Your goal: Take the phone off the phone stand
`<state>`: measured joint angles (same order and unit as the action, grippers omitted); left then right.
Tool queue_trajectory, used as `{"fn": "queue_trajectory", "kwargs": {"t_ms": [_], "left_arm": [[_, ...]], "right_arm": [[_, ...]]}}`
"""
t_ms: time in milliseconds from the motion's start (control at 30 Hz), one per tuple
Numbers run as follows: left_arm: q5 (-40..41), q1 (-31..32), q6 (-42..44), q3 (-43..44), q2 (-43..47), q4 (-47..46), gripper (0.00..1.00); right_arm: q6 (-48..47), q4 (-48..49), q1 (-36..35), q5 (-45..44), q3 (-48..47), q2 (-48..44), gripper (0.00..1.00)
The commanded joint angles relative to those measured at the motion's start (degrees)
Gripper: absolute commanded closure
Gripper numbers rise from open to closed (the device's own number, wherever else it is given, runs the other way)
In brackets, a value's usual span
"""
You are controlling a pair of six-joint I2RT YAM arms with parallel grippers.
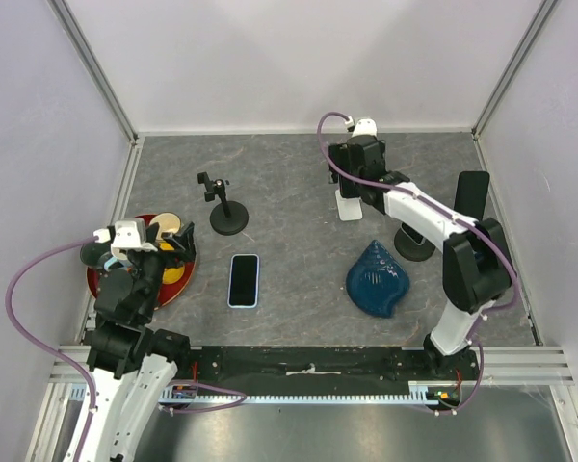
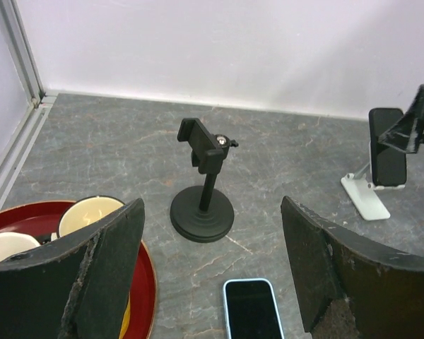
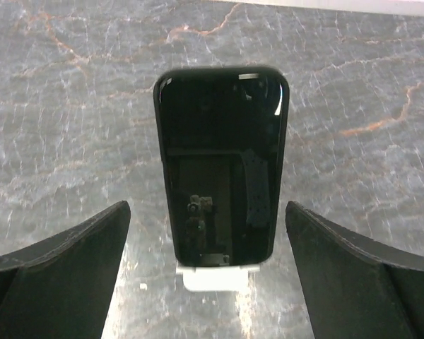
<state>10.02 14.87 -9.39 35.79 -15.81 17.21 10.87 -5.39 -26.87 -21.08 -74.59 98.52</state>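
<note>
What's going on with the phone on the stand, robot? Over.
Right fingers open, lined up on black phone, not gripped. Phone on white stand. Left fingers open, empty. Nothing blocking.

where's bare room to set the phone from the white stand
Bare grey tabletop: between the flat pale-edged phone and the blue ribbed shell, and along the back wall behind the empty black round-based stand. Crowded: right edge by the second black stand, left by the red tray.
</note>
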Motion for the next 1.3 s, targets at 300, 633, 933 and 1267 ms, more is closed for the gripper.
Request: {"fn": "queue_trajectory", "kwargs": {"t_ms": [300, 633, 933, 1267], "left_arm": [[0.17, 0.15, -2.39, -0.37, 2.19, -5.26, 0.16], [-1.05, 0.51, -2.3, -0.55, 1.75, -5.52, 0.16], [-1.67, 0.68, -2.3, -0.46, 1.4, -5.7, 0.17], [-2.46, 0.68, -2.3, -0.81, 1.31, -5.79, 0.18]], "right_arm": [[-3.31, 3.72, 3.32, -0.46, -11.19, 10.37, 0.02], [-2.88, 3.46, 3.32, 2.27, -12.42, 13.01, 0.02], [-5.77, 3.1, 3.32, -0.1, -11.55, 10.03, 0.19], [-6.04, 4.95, 3.23, 0.42, -9.88, 6.43, 0.53]]}}
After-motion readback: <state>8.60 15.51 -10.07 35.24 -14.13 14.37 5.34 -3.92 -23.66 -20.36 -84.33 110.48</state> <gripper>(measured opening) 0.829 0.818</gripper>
